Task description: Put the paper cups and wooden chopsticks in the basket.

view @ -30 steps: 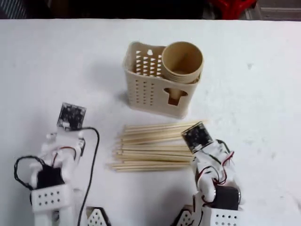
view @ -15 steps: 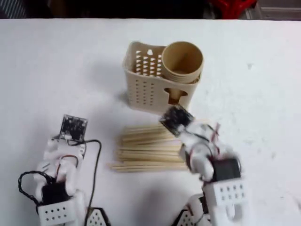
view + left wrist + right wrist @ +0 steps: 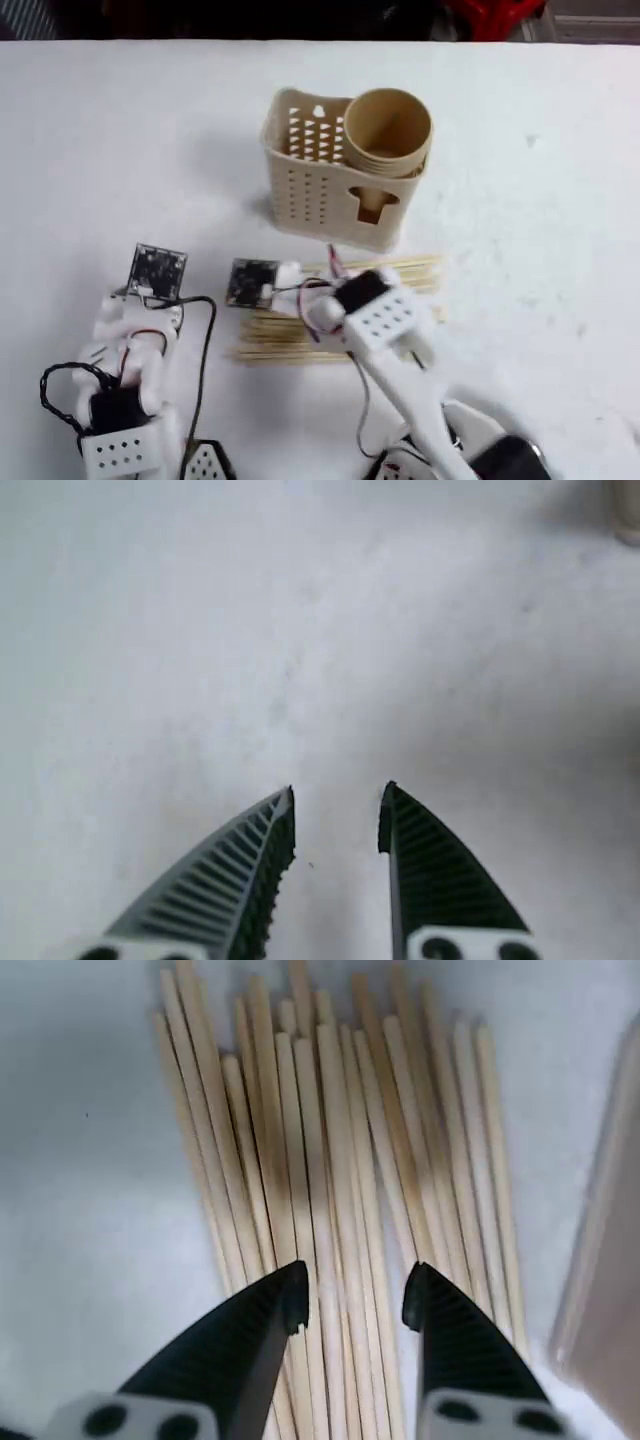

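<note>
A stack of paper cups (image 3: pixel 388 130) stands in the right end of the beige perforated basket (image 3: pixel 310 185). A pile of wooden chopsticks (image 3: pixel 278 338) lies flat on the table in front of the basket. My right arm (image 3: pixel 375 320) stretches leftward across that pile. In its wrist view the right gripper (image 3: pixel 352 1295) is open just above the chopsticks (image 3: pixel 330 1140), several sticks lying between its fingers. My left arm (image 3: pixel 130 340) rests at the near left. Its gripper (image 3: pixel 338 805) is open over bare table with nothing in it.
The white table (image 3: pixel 540 230) has free room to the right of and behind the basket. The basket's wall (image 3: pixel 610 1250) is close beside the right gripper. A black cable (image 3: pixel 200 340) loops by the left arm.
The right arm has swung from the pile's right end up and across it to the left, now lying over the chopsticks. The left arm drew back slightly, then stayed still.
</note>
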You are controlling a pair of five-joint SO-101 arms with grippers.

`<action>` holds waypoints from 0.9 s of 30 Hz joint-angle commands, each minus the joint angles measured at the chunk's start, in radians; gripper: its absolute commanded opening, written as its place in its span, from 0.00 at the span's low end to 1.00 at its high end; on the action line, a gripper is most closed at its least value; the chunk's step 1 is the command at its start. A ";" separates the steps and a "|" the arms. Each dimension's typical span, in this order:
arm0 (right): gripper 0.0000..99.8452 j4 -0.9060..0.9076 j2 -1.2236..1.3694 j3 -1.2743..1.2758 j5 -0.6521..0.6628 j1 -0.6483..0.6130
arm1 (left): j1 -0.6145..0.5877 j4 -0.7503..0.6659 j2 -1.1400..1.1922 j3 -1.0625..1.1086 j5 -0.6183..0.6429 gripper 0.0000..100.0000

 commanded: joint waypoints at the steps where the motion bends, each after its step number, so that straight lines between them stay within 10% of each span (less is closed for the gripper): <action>1: 0.17 -0.125 0.082 -0.046 0.014 -0.035 | -0.004 0.026 -0.013 -0.003 -0.011 0.16; 27: 0.08 -0.202 0.140 -0.046 0.003 -0.021 | -0.004 0.029 -0.013 -0.003 -0.011 0.16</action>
